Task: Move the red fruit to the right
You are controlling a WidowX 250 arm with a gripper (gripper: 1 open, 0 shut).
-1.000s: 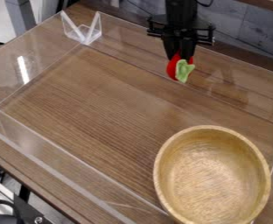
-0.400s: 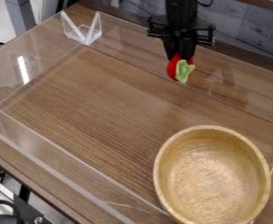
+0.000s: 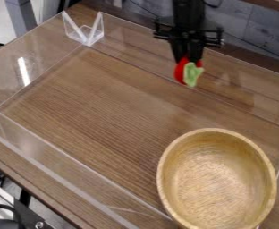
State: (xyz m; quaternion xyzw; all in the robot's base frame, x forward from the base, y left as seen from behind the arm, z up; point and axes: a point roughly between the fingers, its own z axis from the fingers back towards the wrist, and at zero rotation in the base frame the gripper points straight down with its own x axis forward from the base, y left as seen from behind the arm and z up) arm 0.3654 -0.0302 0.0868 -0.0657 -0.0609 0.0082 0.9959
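Observation:
The red fruit (image 3: 186,72), a small glossy strawberry-shaped toy with a green leafy end, hangs just above the wooden tabletop at the back of the scene. My black gripper (image 3: 188,59) points straight down from above and is shut on the red fruit's top. The fruit's green leaves face right. A faint shadow lies on the wood just beneath it.
A round wooden bowl (image 3: 217,178) sits at the front right. Clear acrylic walls (image 3: 35,67) ring the wooden table, with a clear bracket (image 3: 85,29) at the back left corner. Bare wood stretches across the left and middle.
My gripper has shifted slightly to the right with the red fruit still held. The bowl has not moved.

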